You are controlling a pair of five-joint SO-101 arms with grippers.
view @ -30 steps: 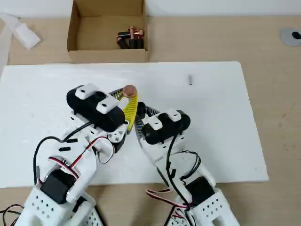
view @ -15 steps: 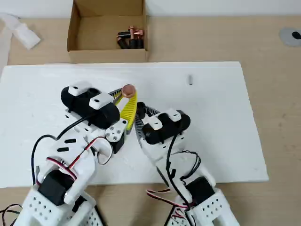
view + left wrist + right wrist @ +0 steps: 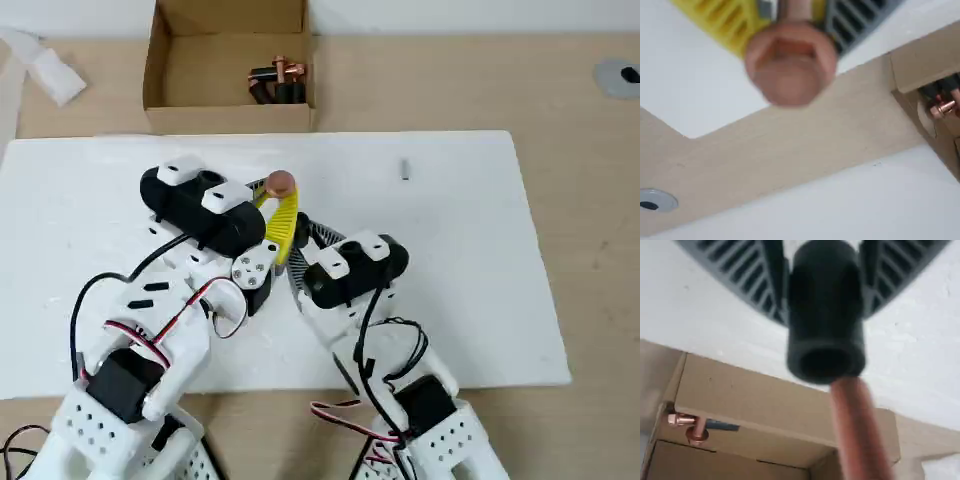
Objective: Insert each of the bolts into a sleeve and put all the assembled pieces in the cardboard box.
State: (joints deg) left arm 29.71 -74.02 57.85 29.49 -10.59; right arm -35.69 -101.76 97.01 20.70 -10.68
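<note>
- The left pincer [image 3: 272,198] — one yellow finger, one grey — is clamped on a copper bolt [image 3: 280,183], held above the white board [image 3: 450,280].
- The right pincer [image 3: 825,265] grips a black sleeve [image 3: 826,315]; the bolt's shaft reaches the sleeve's mouth, though whether it has entered cannot be told.
- The cardboard box [image 3: 155,75] sits on the bare wooden worktop [image 3: 580,150] beyond the board, with assembled pieces [image 3: 278,82] in its right corner nearest the board.
- A small grey piece [image 3: 405,170] lies on the board; a grey disc [image 3: 618,77] sits at the worktop's right edge.
</note>
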